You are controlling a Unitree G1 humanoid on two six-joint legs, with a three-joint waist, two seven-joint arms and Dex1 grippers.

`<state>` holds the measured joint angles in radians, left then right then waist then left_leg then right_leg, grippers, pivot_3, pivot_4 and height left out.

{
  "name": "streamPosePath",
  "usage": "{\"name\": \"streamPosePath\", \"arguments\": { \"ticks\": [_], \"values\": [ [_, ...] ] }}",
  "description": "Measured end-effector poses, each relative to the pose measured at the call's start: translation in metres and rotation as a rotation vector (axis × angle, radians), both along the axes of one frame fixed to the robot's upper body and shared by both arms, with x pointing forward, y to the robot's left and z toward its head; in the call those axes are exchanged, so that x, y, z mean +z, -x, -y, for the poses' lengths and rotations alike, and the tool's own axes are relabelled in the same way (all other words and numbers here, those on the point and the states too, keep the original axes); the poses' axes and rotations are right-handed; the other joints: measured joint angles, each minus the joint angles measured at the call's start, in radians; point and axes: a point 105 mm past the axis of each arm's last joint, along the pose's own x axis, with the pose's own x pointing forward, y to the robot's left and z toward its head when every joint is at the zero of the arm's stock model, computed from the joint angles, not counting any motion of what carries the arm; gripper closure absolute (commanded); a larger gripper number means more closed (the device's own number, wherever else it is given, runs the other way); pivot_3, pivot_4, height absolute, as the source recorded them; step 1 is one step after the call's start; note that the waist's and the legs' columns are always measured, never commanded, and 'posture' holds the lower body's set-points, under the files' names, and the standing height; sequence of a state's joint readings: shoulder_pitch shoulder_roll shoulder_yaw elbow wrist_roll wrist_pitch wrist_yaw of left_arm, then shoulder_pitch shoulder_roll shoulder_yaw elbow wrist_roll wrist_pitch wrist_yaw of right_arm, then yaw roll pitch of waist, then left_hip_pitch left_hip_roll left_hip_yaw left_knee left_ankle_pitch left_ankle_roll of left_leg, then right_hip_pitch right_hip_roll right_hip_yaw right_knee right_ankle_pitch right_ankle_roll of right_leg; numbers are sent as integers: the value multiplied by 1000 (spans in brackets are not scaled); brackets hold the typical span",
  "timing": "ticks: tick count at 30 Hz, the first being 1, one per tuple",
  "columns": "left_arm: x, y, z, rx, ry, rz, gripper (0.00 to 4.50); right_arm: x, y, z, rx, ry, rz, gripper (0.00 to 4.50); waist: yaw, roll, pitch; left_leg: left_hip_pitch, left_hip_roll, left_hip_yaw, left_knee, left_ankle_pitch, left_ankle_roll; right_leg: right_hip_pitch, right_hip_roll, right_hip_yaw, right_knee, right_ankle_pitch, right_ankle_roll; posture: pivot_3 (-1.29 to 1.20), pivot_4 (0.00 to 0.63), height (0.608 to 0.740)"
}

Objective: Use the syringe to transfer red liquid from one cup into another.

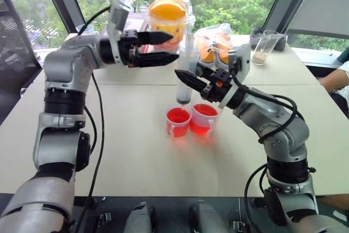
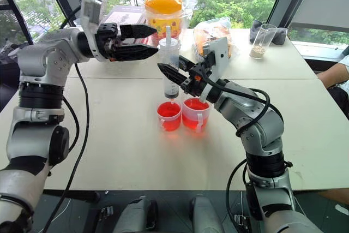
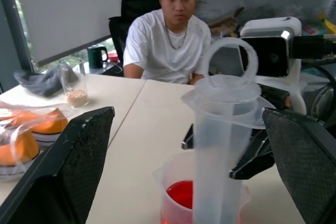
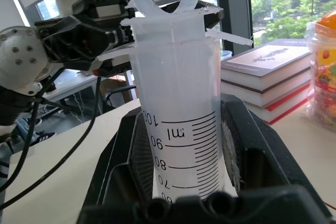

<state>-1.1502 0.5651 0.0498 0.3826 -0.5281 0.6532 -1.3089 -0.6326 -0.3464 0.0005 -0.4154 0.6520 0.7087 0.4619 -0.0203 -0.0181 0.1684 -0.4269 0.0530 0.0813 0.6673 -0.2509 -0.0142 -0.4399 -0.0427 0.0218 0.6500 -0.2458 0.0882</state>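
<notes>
My right claw [image 2: 173, 76] pinches the syringe [image 2: 169, 68] around its clear barrel and holds it upright, tip down, right above the shorter cup [image 2: 169, 115]. The white plunger looks pushed in, its ring handle standing just over the barrel's top. My left claw [image 2: 143, 41] hangs spread wide beside the syringe's top, level with the plunger ring, its fingers [image 3: 68, 169] apart on either side and not touching it.

The shorter cup stands on the worktop [image 2: 131, 140] directly under the syringe tip, red liquid [image 2: 169, 118] filling it nearly to the rim. The taller cup [image 2: 196, 114] touches it on the side nearer my right arm and is red in its lower half.

Beyond the syringe, toward the window, sit a tub with an orange lid [image 2: 162, 9] and bagged orange things [image 2: 210, 32]. Farther out from the syringe on my right side stands a clear cup with beige powder [image 2: 262, 41], and a person in a white shirt [image 3: 169, 45] sits at the worktop's right end.
</notes>
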Motion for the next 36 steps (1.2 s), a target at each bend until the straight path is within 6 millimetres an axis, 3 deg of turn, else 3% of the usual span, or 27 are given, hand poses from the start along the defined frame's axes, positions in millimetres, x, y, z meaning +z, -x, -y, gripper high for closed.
{"name": "streamPosePath", "arguments": {
  "ticks": [2, 9, 12, 16, 19, 23, 27, 36],
  "values": [
    [-5, 1, -8, 18, -17, -13, 193, 0, 2, -2, 7, 3, 6, 3095, 0, 0, 0, 0, 0, 0, 0, 0, 0, 0, 0, 0, 0, 0, 0, 0, 150, 740],
    [-56, 9, -29, 52, -73, -160, 193, 2, 2, -2, 0, 8, 4, 3095, 6, 0, 0, 0, 0, 1, 1, 0, 0, 0, -1, 0, 0, 0, 0, 0, 150, 740],
    [-65, 14, -30, 69, -78, -178, 193, 17, -11, 6, -71, 38, -17, 3095, 6, 0, 0, 0, 0, 1, 1, 0, 0, 0, -2, 0, 0, 0, 0, 0, 150, 740],
    [-71, 23, -26, 61, -82, -169, 193, 76, -38, 53, -291, -30, -93, 3095, 9, 0, 0, 0, 0, 1, 0, 0, 0, 0, -3, 0, 0, 0, 0, 0, 150, 740],
    [-78, 26, -24, 60, -71, -194, 193, 83, -54, 91, -441, -13, -259, 3095, 7, -1, 0, 0, 0, 2, -2, 0, 0, -1, -2, 0, -1, 0, -1, 0, 150, 740],
    [-90, 30, -20, 60, -63, -216, 193, 39, -71, 135, -594, 118, -574, 3095, 4, 0, 0, -1, 0, 3, -2, 0, 0, -1, -2, 1, -3, 0, -1, 0, 150, 740],
    [-92, 36, -16, 52, -55, -208, 193, -14, -70, 167, -684, 313, -843, 3095, 2, 0, 0, -1, 0, 4, -2, 0, 1, -2, -2, 2, -3, 0, -1, 0, 150, 740],
    [-101, 41, -14, 74, -54, -216, 193, -109, -57, 192, -679, 513, -1180, 3095, 1, 0, 0, -1, 0, 4, -2, 0, 1, -2, -2, 3, -2, 0, 0, 0, 150, 740]
  ]
}}
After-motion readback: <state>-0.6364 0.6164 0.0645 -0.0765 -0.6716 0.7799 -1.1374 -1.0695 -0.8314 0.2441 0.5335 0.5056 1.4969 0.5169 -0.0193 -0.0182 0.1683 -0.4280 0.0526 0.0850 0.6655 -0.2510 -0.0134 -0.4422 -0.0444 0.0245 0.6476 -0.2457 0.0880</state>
